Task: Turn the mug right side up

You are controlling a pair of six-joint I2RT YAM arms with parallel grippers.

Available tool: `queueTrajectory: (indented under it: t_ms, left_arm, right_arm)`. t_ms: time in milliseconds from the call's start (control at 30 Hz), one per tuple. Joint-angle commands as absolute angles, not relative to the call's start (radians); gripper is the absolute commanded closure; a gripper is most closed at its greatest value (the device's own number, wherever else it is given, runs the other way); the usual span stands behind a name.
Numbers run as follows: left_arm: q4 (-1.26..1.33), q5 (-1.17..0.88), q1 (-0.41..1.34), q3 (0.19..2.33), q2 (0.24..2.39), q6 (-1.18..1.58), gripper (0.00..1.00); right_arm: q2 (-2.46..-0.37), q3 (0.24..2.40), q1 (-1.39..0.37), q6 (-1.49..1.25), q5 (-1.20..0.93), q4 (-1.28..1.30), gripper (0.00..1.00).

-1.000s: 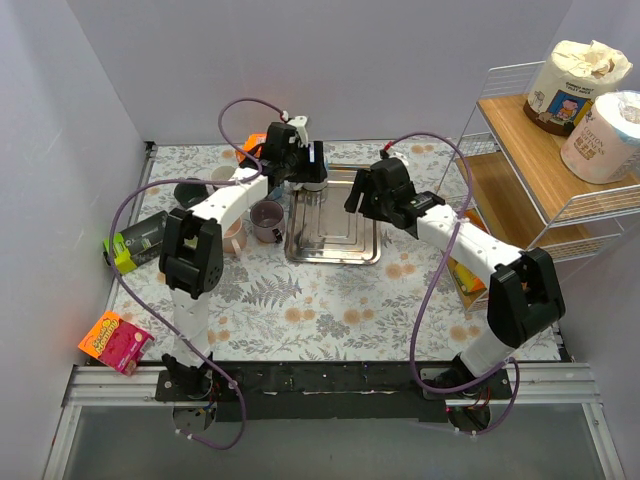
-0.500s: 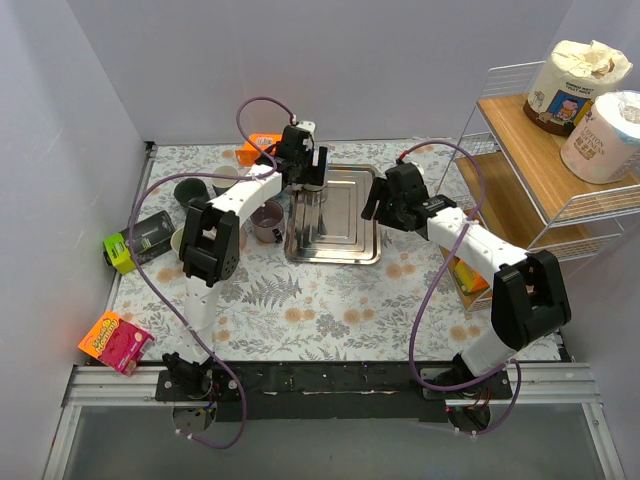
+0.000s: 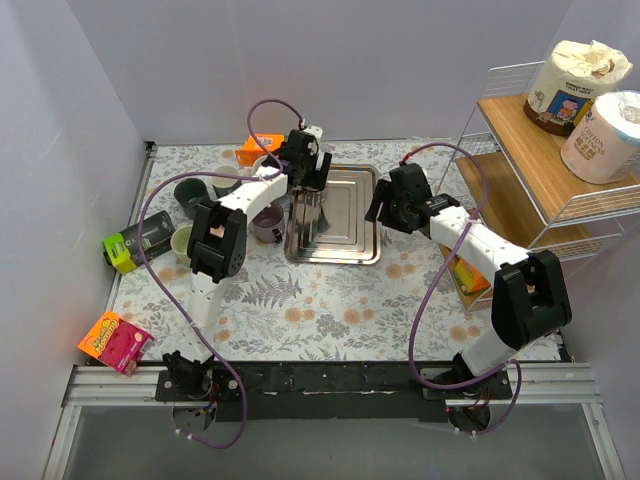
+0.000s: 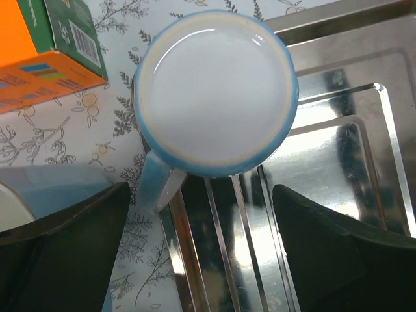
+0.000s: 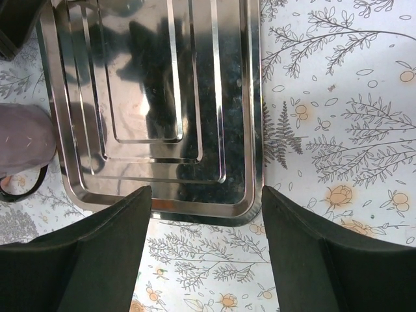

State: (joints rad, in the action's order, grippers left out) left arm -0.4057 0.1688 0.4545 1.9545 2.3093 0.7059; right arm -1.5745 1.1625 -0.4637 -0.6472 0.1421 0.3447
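A blue mug [image 4: 216, 91] stands upside down at the far left corner of the steel tray [image 4: 338, 162], its pale flat base facing up. Its handle [image 4: 156, 185] points to the near left, over the tray's rim. My left gripper [image 4: 208, 260] is open and empty, hovering straight above the mug with a finger on either side, apart from it. In the top view the left gripper [image 3: 305, 172] covers the mug. My right gripper [image 5: 207, 253] is open and empty above the tray's near right corner [image 5: 247, 208]; it also shows in the top view [image 3: 385, 205].
A purple mug [image 3: 266, 220] stands left of the tray [image 3: 335, 225]. An orange box [image 4: 39, 58], a pale blue cup [image 4: 52, 188], a dark bowl [image 3: 192, 192], a green cup [image 3: 182, 240] and a green packet [image 3: 135, 240] lie to the left. A wire rack [image 3: 540, 150] stands at the right.
My left gripper has come down, settling over the tray's far left corner. My right gripper has drawn back to the right.
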Motion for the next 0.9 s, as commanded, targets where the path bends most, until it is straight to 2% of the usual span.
queueTrajectory:
  t_ms: [0,67,167,233,333,533,700,767,867]
  left_arm:
    - [-0.368,0.169,0.451,1.999,2.316,0.663,0.09]
    - [-0.367,0.149,0.451,1.990,2.319,0.664,0.09]
    - [-0.368,0.129,0.451,1.983,2.325,0.669,0.17]
    - [-0.368,0.121,0.451,1.977,2.321,0.678,0.28]
    - [-0.361,0.106,0.451,1.939,2.292,0.696,0.36]
    - [-0.336,0.086,0.451,1.898,2.263,0.710,0.42]
    - [-0.337,0.097,0.451,1.910,2.272,0.716,0.55]
    - [-0.334,0.098,0.451,1.910,2.267,0.721,0.55]
    - [-0.325,0.100,0.451,1.916,2.266,0.726,0.50]
  right_arm:
    - [-1.555,1.161,-0.457,-0.646,0.123,0.353,0.25]
    - [-1.559,1.161,-0.459,-0.650,0.124,0.360,0.25]
    - [-1.559,1.163,-0.457,-0.653,0.123,0.364,0.26]
    - [-1.559,1.164,-0.457,-0.658,0.121,0.367,0.26]
    - [-1.555,1.155,-0.457,-0.666,0.120,0.368,0.26]
    - [-1.546,1.134,-0.457,-0.687,0.104,0.365,0.27]
    - [-1.540,1.129,-0.457,-0.690,0.097,0.373,0.28]
    - [-1.532,1.123,-0.457,-0.690,0.098,0.373,0.28]
    - [-1.531,1.114,-0.457,-0.693,0.095,0.371,0.29]
